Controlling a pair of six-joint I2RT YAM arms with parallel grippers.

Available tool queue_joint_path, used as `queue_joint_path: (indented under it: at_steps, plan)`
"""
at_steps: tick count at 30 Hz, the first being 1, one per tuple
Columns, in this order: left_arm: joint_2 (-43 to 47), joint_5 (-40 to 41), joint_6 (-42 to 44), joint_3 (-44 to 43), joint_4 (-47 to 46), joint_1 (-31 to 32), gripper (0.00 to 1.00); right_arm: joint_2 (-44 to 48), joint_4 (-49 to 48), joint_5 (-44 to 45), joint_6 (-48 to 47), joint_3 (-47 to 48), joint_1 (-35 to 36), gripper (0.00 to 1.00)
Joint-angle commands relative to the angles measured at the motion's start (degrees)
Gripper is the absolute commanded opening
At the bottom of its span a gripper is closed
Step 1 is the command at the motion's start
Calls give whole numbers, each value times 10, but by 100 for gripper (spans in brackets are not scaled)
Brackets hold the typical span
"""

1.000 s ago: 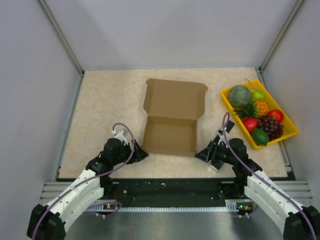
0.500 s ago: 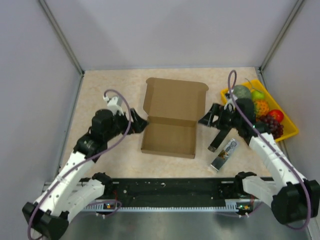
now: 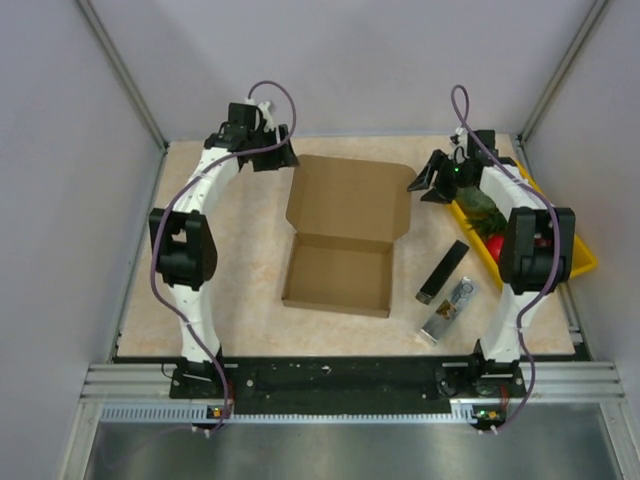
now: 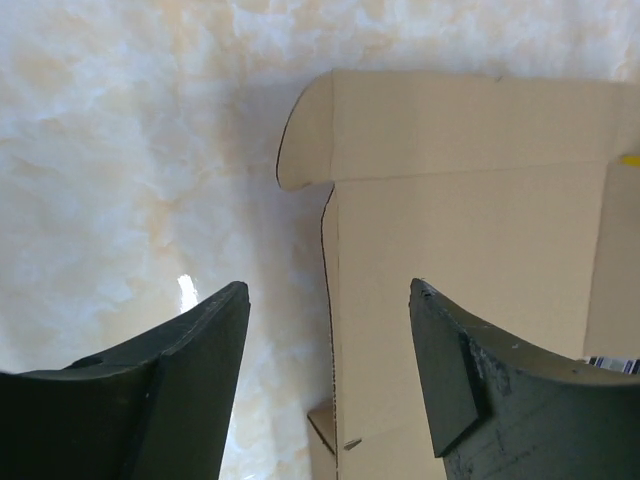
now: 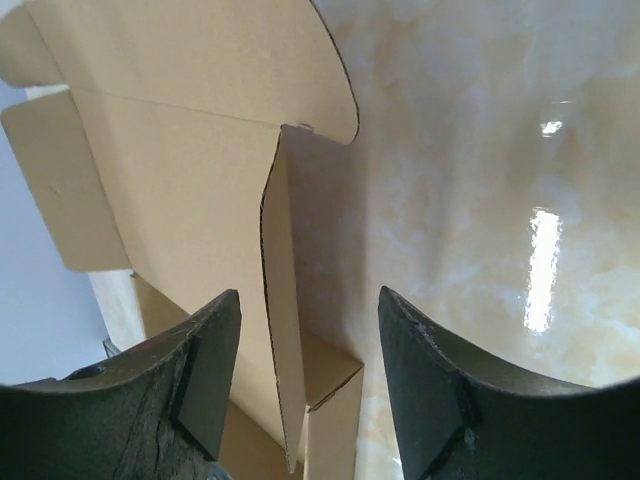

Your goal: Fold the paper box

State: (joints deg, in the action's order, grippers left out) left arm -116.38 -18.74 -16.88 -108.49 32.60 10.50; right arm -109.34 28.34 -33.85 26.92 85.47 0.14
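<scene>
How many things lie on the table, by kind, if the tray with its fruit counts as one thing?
Open brown cardboard box: 1
Yellow plastic fruit tray: 1
Slim black bar-shaped object: 1
Slim silvery bar-shaped object: 1
Total: 4

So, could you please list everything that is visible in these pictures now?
paper box: one, brown, middle of table, lid open
black bar: one, black, right of the box
silver piece: one, grey, by the bar's near end
tray: one, yellow, right edge, partly behind right arm
fruit: count unclear, red and green showing, in tray
table: one, beige marbled
left claw: black, open, lid's far left corner
right claw: black, open, lid's far right corner
</scene>
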Motion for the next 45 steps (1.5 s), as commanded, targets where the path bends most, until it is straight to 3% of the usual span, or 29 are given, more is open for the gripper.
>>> queue_joint_path:
  at_steps: [1, 3, 7, 16, 17, 20, 25, 30, 37, 45]
  plan:
    - [-14, -47, 41, -29, 23, 4, 71, -1, 20, -26, -47, 65, 13, 57]
    - [-17, -58, 41, -16, -1, 10, 78, -3, 20, -22, -50, 69, 18, 57]
    - [-8, -76, 33, 25, -47, 28, 77, -9, 20, -3, -54, 68, 35, 57]
    - [-5, -9, 36, 32, -42, 57, 47, 29, 19, 77, -63, 65, 79, 33]
    - [-3, -2, 37, 33, -40, 62, 39, 33, 20, 93, -64, 64, 82, 30]
    - [13, 21, 39, 44, -46, 72, 27, 53, 19, 119, -70, 63, 94, 19]
    - [53, 65, 41, 85, -75, 83, 20, 72, 11, 158, -70, 56, 116, 0]
    - [83, 101, 41, 109, -90, 92, 0, 110, 2, 235, -92, 37, 151, 0]
    - [179, 146, 32, 226, -197, 108, 0, 188, -90, 372, -107, -68, 211, 0]
    - [292, 212, 10, 404, -389, 150, 0, 294, -319, 557, -125, -241, 324, 0]
